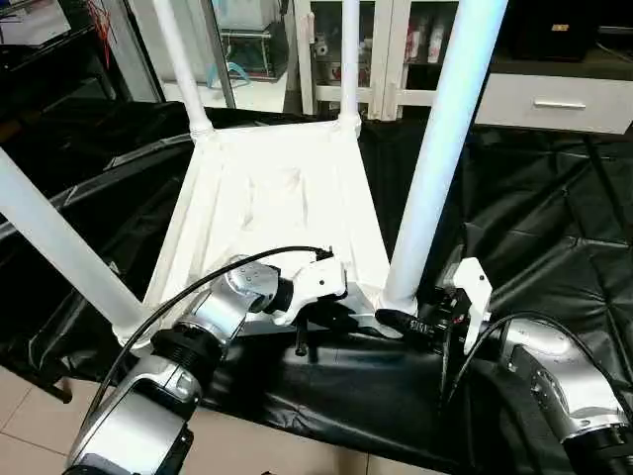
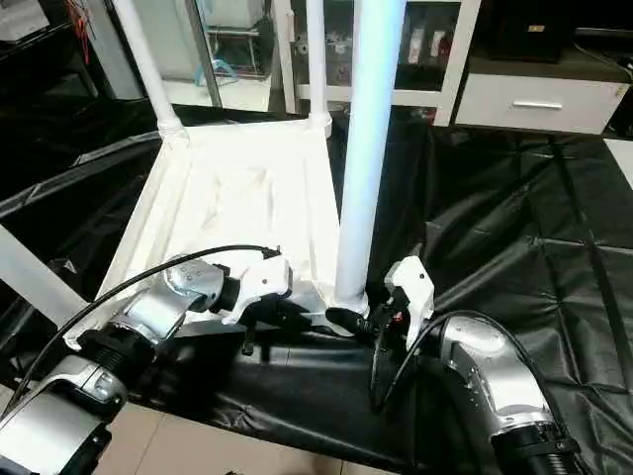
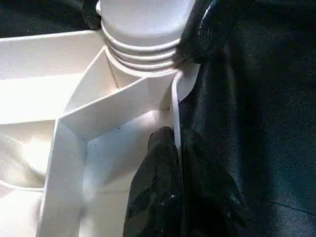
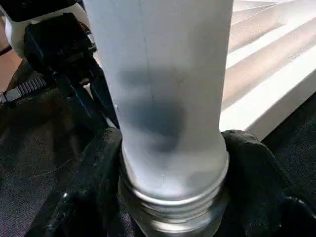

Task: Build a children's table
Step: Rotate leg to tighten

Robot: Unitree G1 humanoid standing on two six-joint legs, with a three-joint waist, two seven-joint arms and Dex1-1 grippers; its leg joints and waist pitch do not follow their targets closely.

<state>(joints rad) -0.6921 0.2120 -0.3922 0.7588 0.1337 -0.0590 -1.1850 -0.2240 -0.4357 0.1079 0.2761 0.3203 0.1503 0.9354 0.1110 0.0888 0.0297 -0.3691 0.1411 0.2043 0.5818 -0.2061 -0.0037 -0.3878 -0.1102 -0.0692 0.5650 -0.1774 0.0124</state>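
Black sheeting covers the work surface beneath cabinets.

Bright overhead light; glare on tabletop; wrist views soft, close-up blur.

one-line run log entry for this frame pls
stage: near right leg seating in corner socket | left gripper: shut on tabletop rim | right gripper: fingers around leg base | legs upright: four

lab: glass-door cabinets, wire shelving
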